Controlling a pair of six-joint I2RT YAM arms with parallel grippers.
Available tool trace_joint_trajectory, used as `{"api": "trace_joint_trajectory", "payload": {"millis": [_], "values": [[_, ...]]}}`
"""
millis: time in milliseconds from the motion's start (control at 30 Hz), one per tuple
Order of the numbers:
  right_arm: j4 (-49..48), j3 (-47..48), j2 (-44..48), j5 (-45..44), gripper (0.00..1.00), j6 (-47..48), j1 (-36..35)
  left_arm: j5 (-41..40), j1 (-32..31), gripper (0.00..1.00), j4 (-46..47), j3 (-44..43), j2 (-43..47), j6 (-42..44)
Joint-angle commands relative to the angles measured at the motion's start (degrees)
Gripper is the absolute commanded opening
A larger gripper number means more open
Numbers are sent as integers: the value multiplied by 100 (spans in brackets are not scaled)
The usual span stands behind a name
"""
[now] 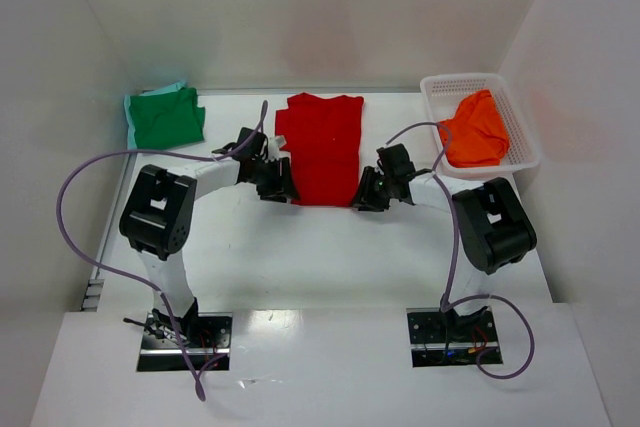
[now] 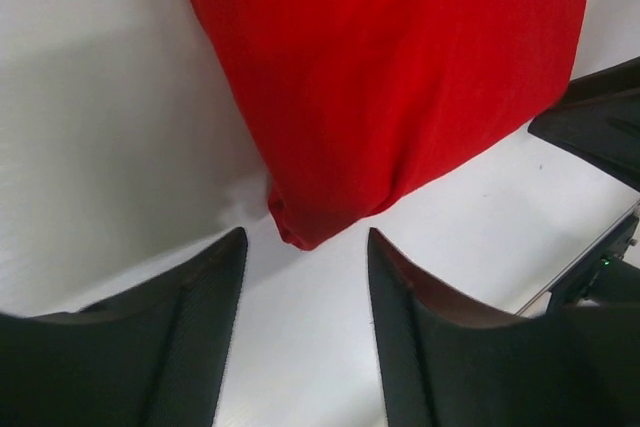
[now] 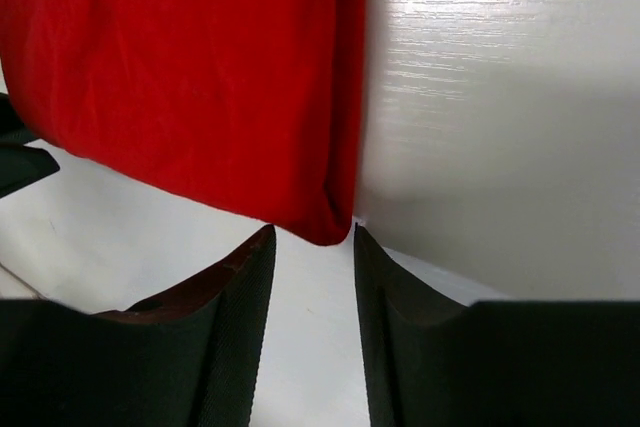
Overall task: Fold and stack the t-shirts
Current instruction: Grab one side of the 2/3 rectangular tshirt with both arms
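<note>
Here, on the white table (image 1: 320, 257), seen from above:

1. Red t-shirt (image 1: 320, 147). Centre of the frame, slightly above the middle. It lies flat as a long strip running up and down the picture. Its lower edge sits between the two grippers.

2. Green t-shirt (image 1: 165, 119). Upper left of the frame, a compact, roughly square bundle on the table. It is well apart from the red one.

3. Orange t-shirt (image 1: 478, 130). Upper right, crumpled inside the white lattice basket (image 1: 455, 82), with some cloth riding up toward the basket's near rim.

4. Left gripper (image 1: 278, 187). It is at the lower left corner of the red strip. In its wrist view the jaws stand moderately wide, with bare table showing between the dark fingers (image 2: 200, 327). The shirt's corner comes to a point just above the gap, level with the fingertips. Nothing is clamped.

5. Right gripper (image 1: 368, 195). It is at the lower right corner of the same strip. In its wrist view the jaws are narrower than the left pair but still apart, a slim band of table between the fingers (image 3: 230, 327). The folded corner dips right at the mouth of the gap. I cannot tell whether the cloth touches the tips, and it is not pinched.
</note>
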State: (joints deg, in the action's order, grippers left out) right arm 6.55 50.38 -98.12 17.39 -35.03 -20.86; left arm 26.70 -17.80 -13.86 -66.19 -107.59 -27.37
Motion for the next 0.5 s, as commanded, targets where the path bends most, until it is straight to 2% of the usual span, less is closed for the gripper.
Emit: {"api": "trace_joint_trajectory", "payload": {"millis": [0,167,267,467], "values": [[-216,200,-119,-60,37,22,-49,133,-13,49,155,-69,-117,4],[-268,200,-119,-160,24,22,-49,133,-13,34,208,-122,-241,-37],[-268,200,-119,-227,22,22,-49,133,-13,28,261,-122,-293,-49],[-216,200,-119,-319,9,22,-49,81,-13,4,261,-122,-306,-49]]}}
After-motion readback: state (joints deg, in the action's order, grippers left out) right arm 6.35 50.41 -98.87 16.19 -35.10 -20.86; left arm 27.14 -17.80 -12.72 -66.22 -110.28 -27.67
